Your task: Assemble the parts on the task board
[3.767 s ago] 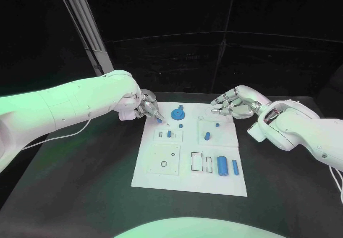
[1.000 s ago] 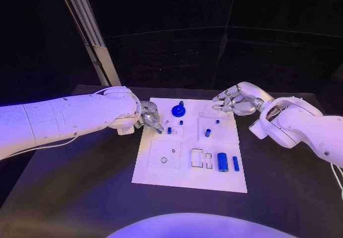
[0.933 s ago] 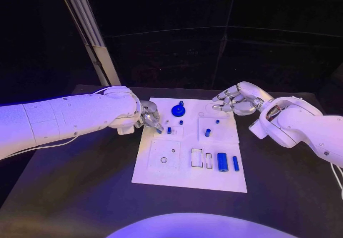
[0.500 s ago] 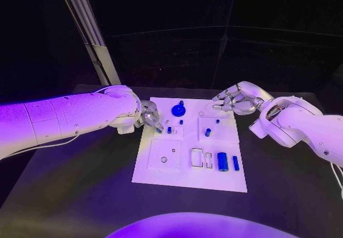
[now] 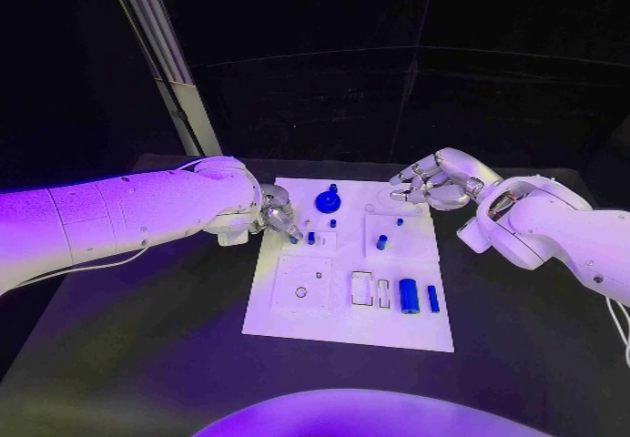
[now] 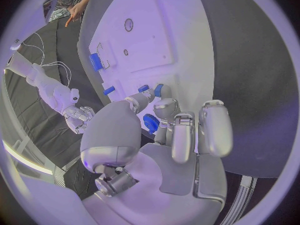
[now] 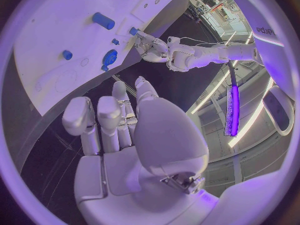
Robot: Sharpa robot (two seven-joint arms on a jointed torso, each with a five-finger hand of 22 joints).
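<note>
The white task board [image 5: 344, 314] lies in the middle of the black table. My left hand [image 5: 275, 217] hangs low over its left edge and pinches a small blue peg [image 5: 291, 238] between thumb and finger; the same peg [image 6: 158, 90] sits at the fingertips in the left wrist view. Beside it a second small peg [image 5: 311, 238] stands in the board. A round blue gear-like part [image 5: 329, 202] sits near the far edge. My right hand [image 5: 433, 187] hovers over the far right corner with fingers loosely apart and nothing in them.
More blue parts are on the board: a peg [image 5: 381, 243] right of centre, a thick cylinder [image 5: 409, 298] and a slim bar [image 5: 432, 299] near the front right. A pale upright post [image 5: 177, 100] stands behind the table's far left.
Within the last second neither hand has visibly moved. Since the earliest frame the left hand has brought its peg nearer along the board's left edge, level with the standing peg.
</note>
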